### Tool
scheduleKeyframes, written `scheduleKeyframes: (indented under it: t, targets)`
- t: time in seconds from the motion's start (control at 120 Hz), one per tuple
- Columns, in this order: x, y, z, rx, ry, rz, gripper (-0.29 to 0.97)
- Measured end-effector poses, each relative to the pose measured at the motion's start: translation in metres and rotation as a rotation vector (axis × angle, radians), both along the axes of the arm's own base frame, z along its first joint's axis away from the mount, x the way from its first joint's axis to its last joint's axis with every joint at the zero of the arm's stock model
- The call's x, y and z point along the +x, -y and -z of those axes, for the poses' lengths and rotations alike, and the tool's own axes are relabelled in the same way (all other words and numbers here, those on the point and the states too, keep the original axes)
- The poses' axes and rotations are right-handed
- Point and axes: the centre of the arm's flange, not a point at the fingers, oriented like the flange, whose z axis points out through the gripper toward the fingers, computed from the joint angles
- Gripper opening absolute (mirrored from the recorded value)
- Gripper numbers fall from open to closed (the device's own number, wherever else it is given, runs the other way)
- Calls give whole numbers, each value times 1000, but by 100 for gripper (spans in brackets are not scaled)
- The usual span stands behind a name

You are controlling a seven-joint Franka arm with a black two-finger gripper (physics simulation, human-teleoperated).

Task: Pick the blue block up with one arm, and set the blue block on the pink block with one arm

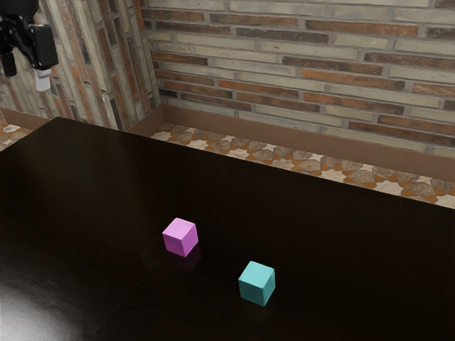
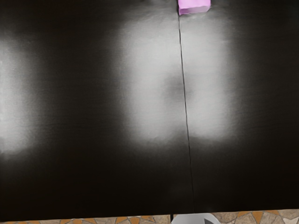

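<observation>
As rendered from the side, reading from the exterior view's left: black two-finger gripper (image 1: 25, 74), raised high above the dark glossy table (image 1: 85, 213), fingers spread apart with nothing between them, well apart from both blocks.

Toward the middle: small pink cube-shaped block (image 1: 180, 236), flat on the tabletop, top face bare. Toward the exterior view's right and nearer the camera: small blue-green cube-shaped block (image 1: 257, 283), likewise on the tabletop, near the pink one but not touching it. Behind: brick wall (image 1: 298, 64) and patterned stone floor (image 1: 284, 153).

From the wrist: tabletop crossed by a thin seam (image 2: 184, 93), with the pink block (image 2: 193, 5) at the end of that seam away from the hand.

Progress, as judged: nothing yet accomplished. Blue block not grasped, not lifted, not placed. Left to do: descent to the blue block, closure on two opposite faces, lift, transfer above the pink block, square set-down on its top face, release.

Containers: neither block inside anything; both directly on the bare table surface.
</observation>
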Motion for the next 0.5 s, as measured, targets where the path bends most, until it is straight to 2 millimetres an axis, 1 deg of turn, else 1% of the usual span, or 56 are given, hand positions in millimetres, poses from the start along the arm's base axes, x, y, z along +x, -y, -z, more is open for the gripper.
scheduleKeyframes:
  t: [0.15,0.183,0.208,0.25,0.283,0.325,0.367,0.4,0.433,0.5]
  targets:
    - [11,-3,-7,4,85,56,68]
    - [12,-2,-8,-17,100,69,68]
    - [13,3,-10,-31,113,87,68]
    - [17,27,-8,-43,128,143,68]
    - [23,44,0,-49,127,186,68]
    - [34,62,22,-56,105,228,68]
    - [44,73,46,-62,83,255,68]
    - [51,79,60,-66,77,272,68]
    - [58,82,69,-68,81,285,68]
    - [67,84,76,-64,107,304,68]
